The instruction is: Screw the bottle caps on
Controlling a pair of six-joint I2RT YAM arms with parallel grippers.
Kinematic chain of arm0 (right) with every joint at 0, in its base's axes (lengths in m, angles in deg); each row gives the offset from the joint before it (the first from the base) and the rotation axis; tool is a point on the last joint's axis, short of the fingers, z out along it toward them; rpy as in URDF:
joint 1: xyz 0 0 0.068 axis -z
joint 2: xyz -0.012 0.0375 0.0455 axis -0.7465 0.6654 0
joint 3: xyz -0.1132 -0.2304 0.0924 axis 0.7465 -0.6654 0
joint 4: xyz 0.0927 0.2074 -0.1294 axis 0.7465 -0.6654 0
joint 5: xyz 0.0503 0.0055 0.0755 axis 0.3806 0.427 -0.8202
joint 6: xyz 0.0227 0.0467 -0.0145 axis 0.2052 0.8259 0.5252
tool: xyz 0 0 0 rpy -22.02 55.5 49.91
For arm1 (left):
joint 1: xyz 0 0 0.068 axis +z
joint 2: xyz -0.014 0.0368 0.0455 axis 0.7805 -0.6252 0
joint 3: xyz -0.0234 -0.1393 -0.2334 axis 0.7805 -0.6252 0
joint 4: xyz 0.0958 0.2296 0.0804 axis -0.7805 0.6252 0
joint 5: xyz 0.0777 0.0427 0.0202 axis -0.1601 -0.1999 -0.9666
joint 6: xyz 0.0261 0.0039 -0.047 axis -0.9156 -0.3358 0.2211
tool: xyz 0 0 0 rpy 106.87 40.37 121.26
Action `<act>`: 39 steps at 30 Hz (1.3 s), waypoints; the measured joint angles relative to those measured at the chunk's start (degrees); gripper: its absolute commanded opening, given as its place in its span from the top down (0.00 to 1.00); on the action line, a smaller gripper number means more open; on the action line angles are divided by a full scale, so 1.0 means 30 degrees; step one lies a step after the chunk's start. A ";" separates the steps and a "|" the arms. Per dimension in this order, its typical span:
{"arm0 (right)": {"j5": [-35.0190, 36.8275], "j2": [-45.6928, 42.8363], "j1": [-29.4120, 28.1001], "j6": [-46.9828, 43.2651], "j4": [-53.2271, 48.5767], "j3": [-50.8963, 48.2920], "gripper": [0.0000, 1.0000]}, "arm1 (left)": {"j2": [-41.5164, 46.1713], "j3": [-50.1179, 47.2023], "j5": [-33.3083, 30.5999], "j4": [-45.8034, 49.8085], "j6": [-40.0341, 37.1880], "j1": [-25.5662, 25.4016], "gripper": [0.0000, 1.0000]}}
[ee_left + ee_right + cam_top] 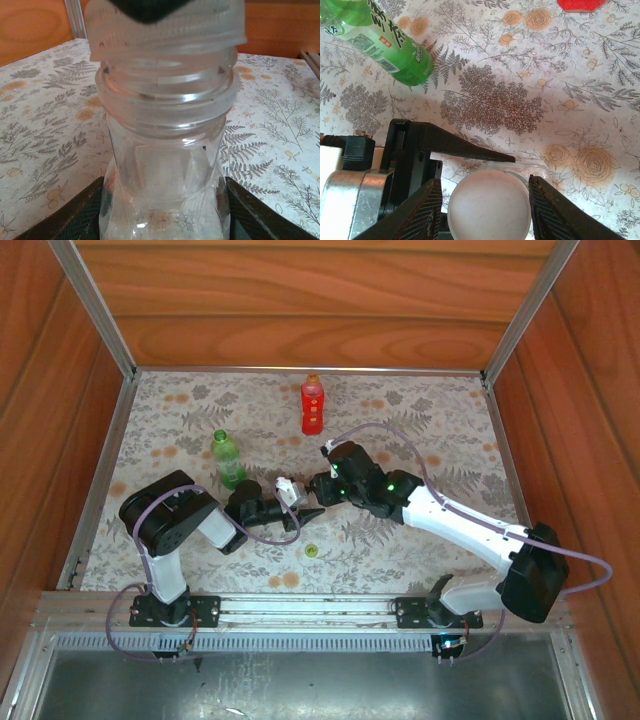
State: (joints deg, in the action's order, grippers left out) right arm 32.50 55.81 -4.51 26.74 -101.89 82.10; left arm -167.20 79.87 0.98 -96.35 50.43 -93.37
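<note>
Labels first: green bottle (380, 45) wrapped in a green label with large dark characters, East Asian by the look, plus a white panel of small print and a little red patch, none of it legible; red bottle (313, 408) banded by a paler label, far too small to read. Clear bottle (165, 165) bare of any label, upright near the middle of the cloth (420, 410), pinched low on its body between the closed fingers of the left gripper (165, 220), one dark finger pressed to each side. White cap (165, 32) seated on its neck, a touch askew, threads and collar ring showing beneath. Right gripper (486, 192) tilted over it, looking at a slant down on the cap's round top, jaws partly apart and straddling it: one pad seemingly up against the rim, a thin sliver of space at the other, so firm grip or none, impossible to tell. Orange cap (313, 379) atop the red bottle, standing at the far middle of the cloth. Green bottle left of that and nearer, just behind the left gripper, well apart from the red one. Yellow-green cap (311, 550) loose on the cloth toward the front, near the clear bottle. Cloth pale, printed with grey ferns and orange flowers.
</note>
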 measured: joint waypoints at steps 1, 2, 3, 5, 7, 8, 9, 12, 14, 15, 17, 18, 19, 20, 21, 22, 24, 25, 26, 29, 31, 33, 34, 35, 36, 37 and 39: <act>-0.0015 0.0029 0.0000 -0.0036 -0.0029 0.0000 0.52 | 0.0000 0.0000 0.0007 -0.0007 0.0000 -0.0007 0.43; -0.0015 0.0051 0.0000 -0.0073 -0.0073 0.0000 0.54 | 0.0000 0.0007 0.0015 0.0000 0.0000 0.0000 0.43; -0.0015 0.0058 0.0000 -0.0087 -0.0117 0.0000 0.55 | 0.0000 0.0000 0.0022 0.0000 0.0000 0.0000 0.43; -0.0015 0.0073 0.0007 -0.0168 -0.0197 0.0007 0.58 | 0.0000 0.0000 0.0022 0.0000 0.0000 0.0000 0.43; -0.0015 0.0073 0.0007 -0.0277 -0.0248 0.0029 0.59 | 0.0000 0.0007 0.0022 -0.0007 0.0000 -0.0007 0.43; -0.0015 0.0073 0.0007 -0.0342 -0.0255 0.0036 0.59 | 0.0000 0.0000 0.0029 0.0000 0.0000 -0.0007 0.43; -0.0015 0.0073 0.0007 -0.0415 -0.0270 0.0051 0.59 | 0.0000 0.0007 0.0029 0.0000 0.0000 -0.0007 0.43; -0.0051 0.0073 0.0007 -0.0670 -0.0277 0.0058 0.59 | 0.0000 0.0000 0.0029 0.0000 0.0000 0.0000 0.43; -0.0095 0.0073 0.0000 -0.1035 -0.0277 0.0058 0.59 | 0.0000 0.0007 0.0029 0.0000 0.0000 -0.0007 0.43; -0.0109 0.0073 0.0000 -0.1188 -0.0277 0.0066 0.59 | 0.0000 0.0000 0.0029 -0.0007 0.0007 0.0000 0.43; -0.0138 0.0109 0.0000 -0.1632 -0.0408 0.0182 0.59 | 0.0000 0.0000 0.0036 -0.0007 0.0007 -0.0007 0.44; -0.0138 0.0175 -0.0007 -0.1792 -0.0517 0.0284 0.59 | 0.0000 0.0000 0.0029 -0.0007 0.0000 -0.0007 0.43; -0.0138 0.0262 -0.0022 -0.1982 -0.0627 0.0401 0.59 | 0.0000 0.0000 0.0029 -0.0007 0.0000 -0.0007 0.43; -0.0124 0.0328 -0.0022 -0.2164 -0.0707 0.0503 0.60 | 0.0000 0.0007 0.0029 -0.0007 0.0007 0.0000 0.43; -0.0102 0.0342 -0.0029 -0.2266 -0.0750 0.0539 0.60 | 0.0000 0.0000 0.0022 -0.0007 0.0007 0.0000 0.44; -0.0087 0.0342 -0.0036 -0.2433 -0.0816 0.0561 0.60 | 0.0000 0.0007 0.0029 -0.0015 0.0000 0.0000 0.43; -0.0080 0.0342 -0.0058 -0.2681 -0.0860 0.0597 0.60 | 0.0000 0.0007 0.0029 -0.0007 0.0000 0.0000 0.43; -0.0080 0.0342 -0.0066 -0.2812 -0.0867 0.0597 0.60 | 0.0000 0.0007 0.0029 -0.0007 0.0007 0.0000 0.44; -0.0073 0.0342 -0.0073 -0.2973 -0.0867 0.0605 0.60 | 0.0000 0.0000 0.0029 -0.0007 0.0007 0.0000 0.44; 0.0138 0.0342 -0.0204 -0.3264 -0.0889 0.0634 0.61 | 0.0000 0.0007 0.0029 -0.0007 0.0007 -0.0007 0.44; 0.0284 0.0335 -0.0270 -0.3388 -0.0874 0.0634 0.61 | 0.0000 0.0007 0.0036 -0.0007 0.0015 -0.0007 0.44; 0.0291 0.0240 -0.0291 -0.3628 -0.0780 0.0597 0.60 | -0.0007 0.0007 0.0095 -0.0007 0.0022 0.0000 0.44; 0.0291 0.0138 -0.0284 -0.3789 -0.0772 0.0546 0.61 | 0.0000 0.0007 0.0153 -0.0022 0.0029 0.0000 0.44; 0.0291 0.0029 -0.0284 -0.3978 -0.0772 0.0517 0.60 | -0.0007 0.0007 0.0182 -0.0007 0.0044 0.0000 0.44; 0.0270 -0.0044 -0.0291 -0.4153 -0.0758 0.0517 0.60 | -0.0007 0.0007 0.0182 -0.0007 0.0073 0.0000 0.44; 0.0277 -0.0087 -0.0291 -0.4306 -0.0743 0.0517 0.60 | -0.0007 0.0007 0.0189 -0.0007 0.0080 0.0000 0.44; 0.0277 -0.0087 -0.0291 -0.4597 -0.0743 0.0517 0.60 | -0.0007 0.0007 0.0197 -0.0007 0.0095 0.0000 0.44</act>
State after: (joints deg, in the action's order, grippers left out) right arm 33.33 55.55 -5.38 12.95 -104.12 83.66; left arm -167.23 79.89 1.57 -96.37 50.72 -93.37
